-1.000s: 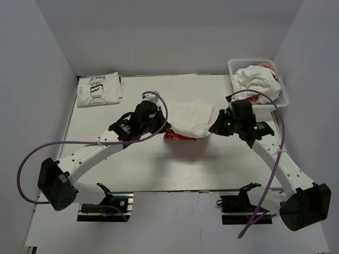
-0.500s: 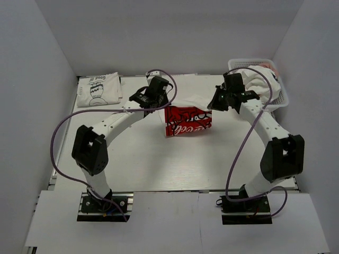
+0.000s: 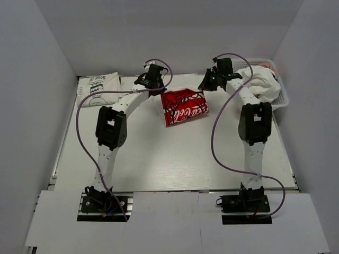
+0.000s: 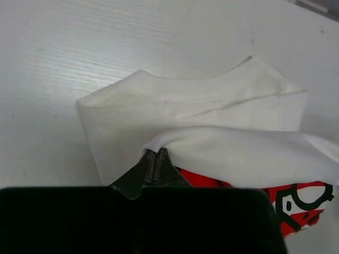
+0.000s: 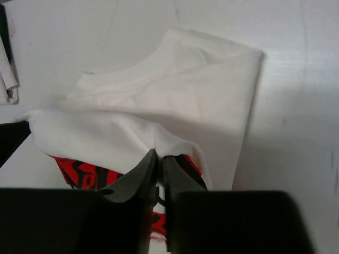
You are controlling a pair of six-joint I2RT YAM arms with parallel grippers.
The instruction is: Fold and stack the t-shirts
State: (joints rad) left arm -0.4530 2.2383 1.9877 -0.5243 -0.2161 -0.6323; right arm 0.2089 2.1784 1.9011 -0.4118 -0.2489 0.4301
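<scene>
White walls close in a pale worktop point(image 3: 159, 159), seen from above, with both robot arms stretched to its far edge. The red-print t-shirt point(image 3: 184, 107) lies at the far centre between them, its red panel with white lettering facing up. The left fingers point(image 4: 145, 172) are clenched on a fold of its white cloth, and the right fingers point(image 5: 139, 177) are pinched together on the same raised edge further right. Both wrist views show that edge held just above the shirt's flat white layer, with the collar lying beyond it and red print showing underneath. The step looks like a fold that brings the held edge over to the collar end. To do it well, both hands should stay level and the cloth taut between them. The edge should go down square along the collar line, with both grips let go together so neither corner drags. As folded, the shirt's long axis runs left to right, its right end tilted slightly farther away; the collar points to the far wall. A folded t-shirt with a black cartoon point(image 3: 98, 90) sits at the far left corner. More crumpled shirts point(image 3: 259, 82) fill a white lattice basket point(image 3: 249, 62) at the far right.
</scene>
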